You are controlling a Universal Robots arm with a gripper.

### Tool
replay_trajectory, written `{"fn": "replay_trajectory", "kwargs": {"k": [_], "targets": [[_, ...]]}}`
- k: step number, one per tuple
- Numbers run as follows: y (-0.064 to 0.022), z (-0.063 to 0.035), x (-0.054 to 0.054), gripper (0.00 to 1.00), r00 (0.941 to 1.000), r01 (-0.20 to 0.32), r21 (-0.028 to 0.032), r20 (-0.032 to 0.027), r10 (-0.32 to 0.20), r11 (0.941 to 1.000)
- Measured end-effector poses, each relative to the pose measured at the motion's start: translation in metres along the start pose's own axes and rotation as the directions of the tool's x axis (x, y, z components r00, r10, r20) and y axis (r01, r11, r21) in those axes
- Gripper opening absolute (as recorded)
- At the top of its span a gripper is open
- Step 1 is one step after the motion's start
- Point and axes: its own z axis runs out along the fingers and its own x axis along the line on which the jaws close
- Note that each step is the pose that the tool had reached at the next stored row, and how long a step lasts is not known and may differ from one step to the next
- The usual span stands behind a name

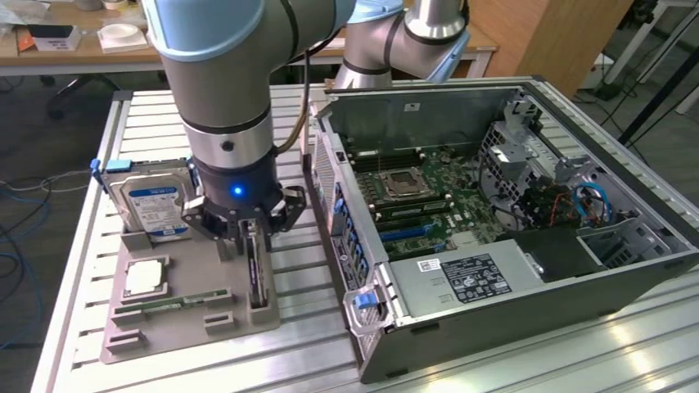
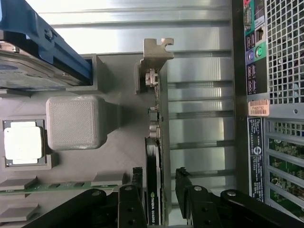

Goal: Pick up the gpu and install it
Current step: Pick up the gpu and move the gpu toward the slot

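Grey plastic tray (image 1: 164, 332) holds the gpu (image 2: 158, 137) upright on its long edge. The gripper (image 2: 159, 176) straddles the card, jaws spread and unclamped. Bare slatted table (image 1: 311, 315) separates the tray's edge from the open computer case (image 1: 568, 270).

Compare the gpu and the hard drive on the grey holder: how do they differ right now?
The gpu is a thin dark card with a metal bracket at one end. The hard drive is thicker and silver, with a blue-white label. The open gripper straddles the gpu, one finger on either side, while the hard drive stands apart from the gripper. Both stand on edge in slots of the grey holder.
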Motion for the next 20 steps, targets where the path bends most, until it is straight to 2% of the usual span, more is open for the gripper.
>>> {"fn": "replay_trajectory", "kwargs": {"k": [20], "targets": [[-0.0009, 0.0148, 0.003, 0.42, 1.0, 0.0, -0.0001, 0.0, 0.0, 1.0]]}}
